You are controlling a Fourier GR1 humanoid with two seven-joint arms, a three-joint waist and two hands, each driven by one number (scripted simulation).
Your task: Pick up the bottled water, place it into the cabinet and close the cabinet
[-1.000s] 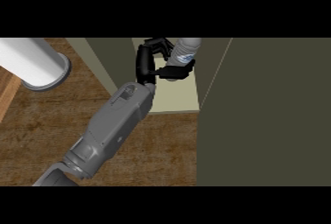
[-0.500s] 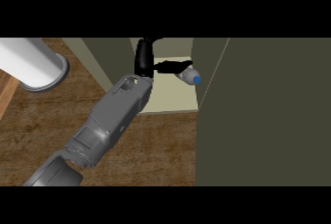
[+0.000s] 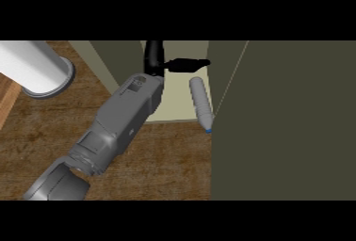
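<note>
The bottled water [image 3: 201,102] lies on its side on the pale shelf floor of the cabinet [image 3: 172,113]. Its blue cap [image 3: 208,131] points to the shelf's front edge, close beside the open door [image 3: 285,117]. My left hand [image 3: 154,60] is deep inside the cabinet, just behind the bottle's far end. It is open, with one finger [image 3: 188,63] stretched to the right, and holds nothing. The grey forearm [image 3: 125,117] comes in from the lower left. My right hand is out of sight.
The dark olive cabinet door fills the right side of the view. A white cylinder [image 3: 31,66] with a grey rim stands at the upper left on the wooden counter [image 3: 160,160]. The cabinet's left wall [image 3: 115,61] is next to my forearm.
The bottle was in my left hand a second ago. The hand has let it go, and it now lies flat on the shelf, lower and nearer the front edge.
</note>
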